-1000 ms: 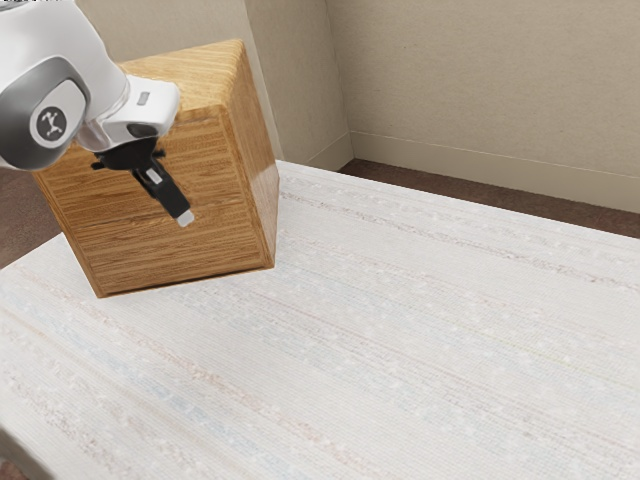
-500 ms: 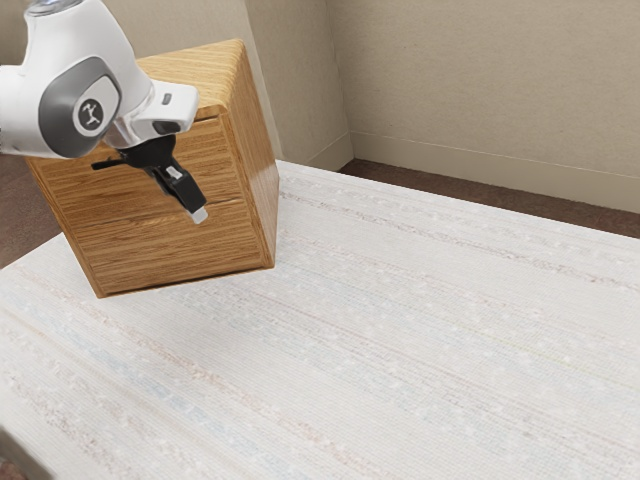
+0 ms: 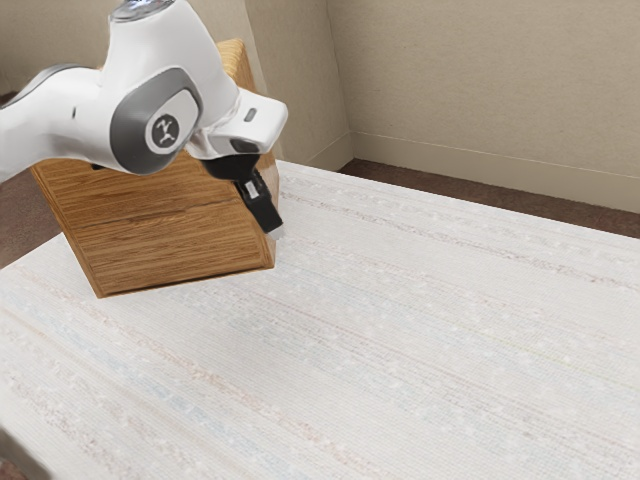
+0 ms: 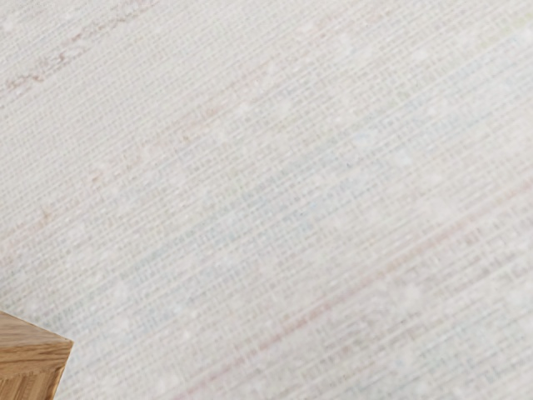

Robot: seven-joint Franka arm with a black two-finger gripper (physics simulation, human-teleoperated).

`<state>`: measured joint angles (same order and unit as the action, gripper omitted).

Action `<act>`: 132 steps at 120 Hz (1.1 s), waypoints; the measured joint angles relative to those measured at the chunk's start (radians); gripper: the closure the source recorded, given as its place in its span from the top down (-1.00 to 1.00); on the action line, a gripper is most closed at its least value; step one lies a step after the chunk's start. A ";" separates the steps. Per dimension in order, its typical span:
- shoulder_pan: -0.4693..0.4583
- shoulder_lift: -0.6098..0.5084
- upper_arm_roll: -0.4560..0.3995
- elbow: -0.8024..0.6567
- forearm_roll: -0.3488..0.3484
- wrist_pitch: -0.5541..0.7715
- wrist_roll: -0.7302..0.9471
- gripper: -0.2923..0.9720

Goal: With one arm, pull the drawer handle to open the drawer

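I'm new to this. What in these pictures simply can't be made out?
1. Drawer handle: in the exterior view the white arm covers the upper front of the wooden cabinet, so I cannot make it out.
2. Drawer open or shut: cannot tell, the same arm is in the way.
3. Cabinet in the wrist view: cut off by the picture's edge, one corner left.
4. Arm's base: cut off by the exterior view's left edge.

Beige walls (image 3: 480, 70), brown floor (image 3: 520, 201), perhaps carpet.

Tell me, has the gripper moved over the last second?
Yes. Against the wooden cabinet, the gripper has swung toward the exterior view's right, from the front face to its right-hand corner.
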<state>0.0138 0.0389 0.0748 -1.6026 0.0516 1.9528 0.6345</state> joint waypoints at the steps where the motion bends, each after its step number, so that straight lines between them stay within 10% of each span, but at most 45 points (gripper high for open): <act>1: -0.003 0.000 0.001 0.000 0.000 0.001 0.002 0.49; 20: -0.048 0.010 0.118 0.005 -0.004 0.013 0.036 0.49; 60: 0.244 -0.005 0.194 0.025 -0.033 0.008 0.132 0.43; 96: 0.176 0.016 0.252 0.050 -0.034 0.014 0.186 0.56; 132: 0.256 0.018 0.184 0.089 -0.037 0.007 0.221 -0.13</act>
<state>0.2697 0.0570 0.2587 -1.5140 0.0144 1.9599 0.8556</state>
